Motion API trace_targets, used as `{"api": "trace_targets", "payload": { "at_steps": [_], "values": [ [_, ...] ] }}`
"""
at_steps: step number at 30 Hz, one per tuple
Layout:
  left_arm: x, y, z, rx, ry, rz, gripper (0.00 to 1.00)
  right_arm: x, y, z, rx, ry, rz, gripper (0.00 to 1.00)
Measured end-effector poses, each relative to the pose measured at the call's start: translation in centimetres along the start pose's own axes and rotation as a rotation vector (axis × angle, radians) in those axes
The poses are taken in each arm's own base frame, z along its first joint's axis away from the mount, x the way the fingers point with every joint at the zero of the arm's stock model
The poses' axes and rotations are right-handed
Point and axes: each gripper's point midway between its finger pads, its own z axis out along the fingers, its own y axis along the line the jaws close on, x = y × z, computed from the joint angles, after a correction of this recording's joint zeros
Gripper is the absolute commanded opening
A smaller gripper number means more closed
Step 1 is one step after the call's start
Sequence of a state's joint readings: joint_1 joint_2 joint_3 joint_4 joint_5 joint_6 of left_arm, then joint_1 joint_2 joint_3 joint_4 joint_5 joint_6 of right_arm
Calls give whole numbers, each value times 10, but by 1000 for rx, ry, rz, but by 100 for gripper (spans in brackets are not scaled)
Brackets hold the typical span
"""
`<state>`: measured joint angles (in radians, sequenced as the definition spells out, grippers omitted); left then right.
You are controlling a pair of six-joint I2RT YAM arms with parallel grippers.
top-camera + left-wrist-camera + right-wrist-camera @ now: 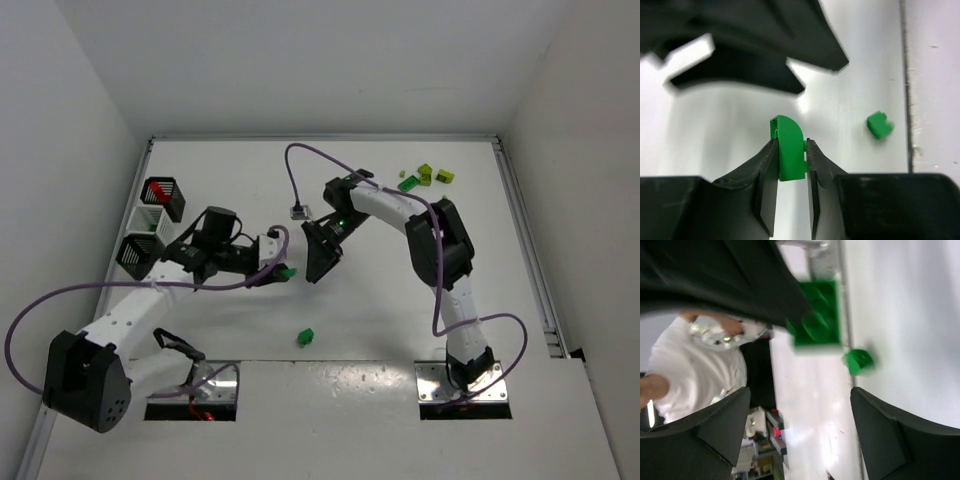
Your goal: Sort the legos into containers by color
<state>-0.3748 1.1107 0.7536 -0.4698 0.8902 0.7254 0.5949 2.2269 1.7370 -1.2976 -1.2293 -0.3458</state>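
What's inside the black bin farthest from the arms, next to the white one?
Red legos lie inside the far black bin, seen through its open top. Its walls hide the floor, so their number, and anything beneath them, cannot be told.

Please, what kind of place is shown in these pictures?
Likely a robot lab test cell: left arm and right arm bolted to a white table, white walls around it, small sorting bins.

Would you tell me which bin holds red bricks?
The far black bin, beyond the white bin; red bricks show inside it alone.
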Motion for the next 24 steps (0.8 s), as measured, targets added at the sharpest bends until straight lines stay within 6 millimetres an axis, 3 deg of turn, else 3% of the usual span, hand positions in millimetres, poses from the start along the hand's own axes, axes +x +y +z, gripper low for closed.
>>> {"api": "trace_targets", "payload": {
  "at_steps": [4, 8, 15, 18, 20, 24],
  "values": [
    [8, 30, -31, -176, 13, -76, 0, 0, -27, -24, 173, -44, 34, 82],
    [22, 68, -92, -470, 39, -226, 0, -2, -42, -58, 409, -124, 17, 82],
    [44, 132, -223, -946, 98, -478, 0, -14, -19, -87, 608, -233, -132, 82],
    [67, 154, -274, -1049, 116, -629, 0, -12, -24, -87, 647, -225, -149, 82],
    [87, 169, -296, -1069, 120, -722, 0, -6, -33, -86, 677, -206, -140, 82],
    [133, 179, -319, -1068, 134, -898, 0, 7, -46, -85, 724, -164, -128, 82]
  ]
}}
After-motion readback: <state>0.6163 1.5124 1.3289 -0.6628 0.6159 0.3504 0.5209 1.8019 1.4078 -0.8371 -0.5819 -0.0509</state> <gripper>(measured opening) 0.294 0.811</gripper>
